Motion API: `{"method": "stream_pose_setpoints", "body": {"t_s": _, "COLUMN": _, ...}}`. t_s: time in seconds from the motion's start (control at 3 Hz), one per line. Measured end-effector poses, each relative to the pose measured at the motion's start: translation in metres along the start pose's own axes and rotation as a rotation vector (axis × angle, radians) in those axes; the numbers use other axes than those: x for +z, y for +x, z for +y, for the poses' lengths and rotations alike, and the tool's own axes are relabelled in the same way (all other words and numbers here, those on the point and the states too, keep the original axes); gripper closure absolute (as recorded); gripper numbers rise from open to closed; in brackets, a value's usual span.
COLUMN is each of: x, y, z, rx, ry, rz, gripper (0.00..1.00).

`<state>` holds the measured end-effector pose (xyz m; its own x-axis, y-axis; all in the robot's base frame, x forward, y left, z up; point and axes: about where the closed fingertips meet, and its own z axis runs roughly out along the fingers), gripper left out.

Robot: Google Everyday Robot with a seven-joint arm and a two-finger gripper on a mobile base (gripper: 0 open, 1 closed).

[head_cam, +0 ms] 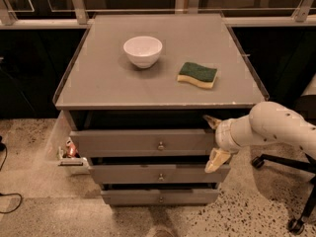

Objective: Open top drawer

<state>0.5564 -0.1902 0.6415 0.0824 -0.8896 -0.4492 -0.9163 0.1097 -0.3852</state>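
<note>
The top drawer is the widest of three grey drawers under the grey tabletop, with a small round knob in the middle of its front. It stands out a little from the cabinet, with a dark gap above it. My gripper, on a white arm coming in from the right, is at the right end of the top drawer's front. It is open, with one finger above the front's top edge and one finger below its bottom edge.
A white bowl and a green-and-yellow sponge lie on the tabletop. Two narrower drawers sit below. Small items lie in a clear plastic bin at the left. A chair base stands at the right.
</note>
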Motion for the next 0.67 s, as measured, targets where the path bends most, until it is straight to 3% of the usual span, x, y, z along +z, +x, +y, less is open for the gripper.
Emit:
{"method": "stream_pose_setpoints", "body": {"t_s": 0.33, "x": 0.0183, "y": 0.0001, "z": -0.0059, "rx": -0.001, "ry": -0.014, "rz": -0.035, "gripper": 0.0}}
{"method": "stream_pose_setpoints", "body": {"t_s": 0.67, "x": 0.0193, "y": 0.0005, "z": -0.0061, "rx": 0.0, "ry": -0.014, "rz": -0.036, "gripper": 0.19}}
